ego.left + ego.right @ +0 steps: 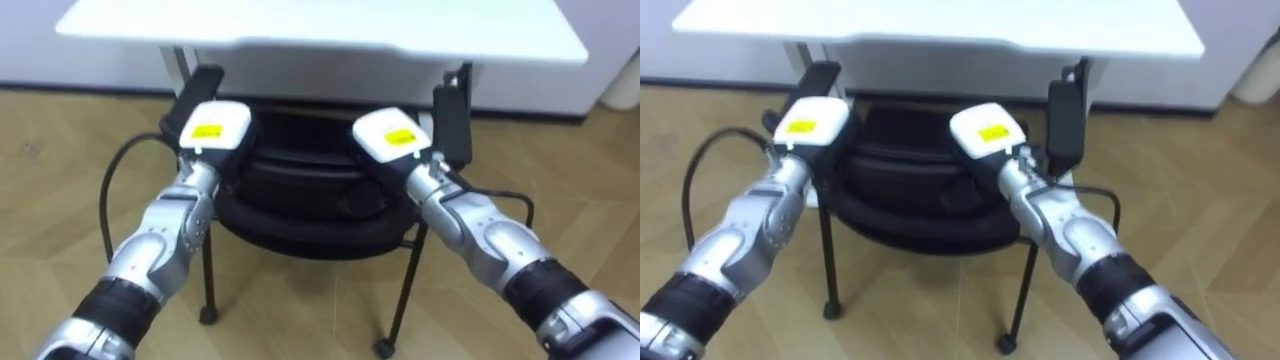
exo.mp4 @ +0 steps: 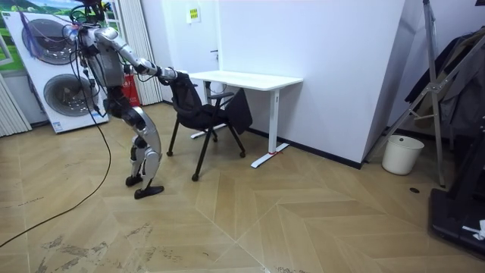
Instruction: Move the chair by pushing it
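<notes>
A black chair (image 1: 300,195) on thin black legs stands in front of me, its seat partly under the white desk (image 1: 320,25). My left hand (image 1: 213,130) rests at the left side of the chair's backrest and my right hand (image 1: 393,138) at its right side. Both show their white backs, and their fingers are hidden past the top of the backrest. In the room view I stand about upright, knees bent, arms stretched out to the chair (image 2: 201,114), which sits at the middle of the desk's front edge.
The desk stands against a white wall. Washing machines (image 2: 53,76) are behind me at the room view's left. A white bin (image 2: 402,154) and a rack with dark clothes (image 2: 447,76) stand at its right. Wooden floor lies open around the chair.
</notes>
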